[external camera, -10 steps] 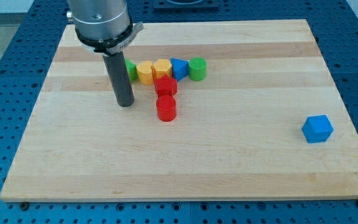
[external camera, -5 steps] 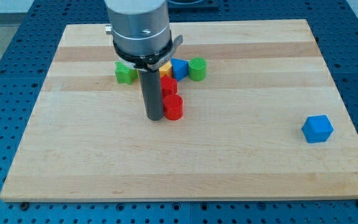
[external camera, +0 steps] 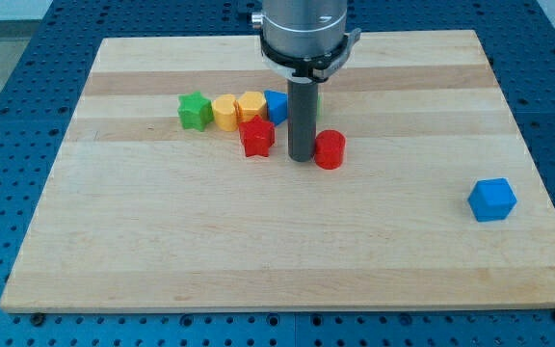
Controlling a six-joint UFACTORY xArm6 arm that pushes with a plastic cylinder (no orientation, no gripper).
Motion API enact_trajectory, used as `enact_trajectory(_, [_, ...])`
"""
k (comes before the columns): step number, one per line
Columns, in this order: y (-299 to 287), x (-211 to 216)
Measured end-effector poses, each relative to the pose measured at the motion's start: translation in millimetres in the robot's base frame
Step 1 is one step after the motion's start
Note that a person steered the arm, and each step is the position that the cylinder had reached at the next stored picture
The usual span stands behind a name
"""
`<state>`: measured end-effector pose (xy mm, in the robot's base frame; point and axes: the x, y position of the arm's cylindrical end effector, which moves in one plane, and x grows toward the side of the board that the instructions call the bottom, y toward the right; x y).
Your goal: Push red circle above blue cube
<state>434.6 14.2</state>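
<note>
The red circle [external camera: 330, 150], a short red cylinder, sits just above the board's middle. My tip [external camera: 302, 158] touches its left side. The blue cube [external camera: 492, 200] lies far off at the view's right, lower than the red circle. The rod rises from the tip to the arm's grey flange at the view's top.
A row of blocks lies left of the rod: a green star [external camera: 194, 111], a yellow block [external camera: 224, 112], an orange-yellow block [external camera: 251, 105] and a blue block [external camera: 277, 104] partly behind the rod. A red star [external camera: 256, 137] sits just below them. The rod hides the green cylinder.
My tip moved to the view's right, met the red circle's left side and pushed it right and a little up. The red star, once partly hidden, shows fully now; the green cylinder is hidden.
</note>
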Motion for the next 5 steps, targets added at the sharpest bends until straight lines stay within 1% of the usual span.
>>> enact_trajectory(1, [4.8,0.0])
enact_trajectory(5, [124.2,0.0])
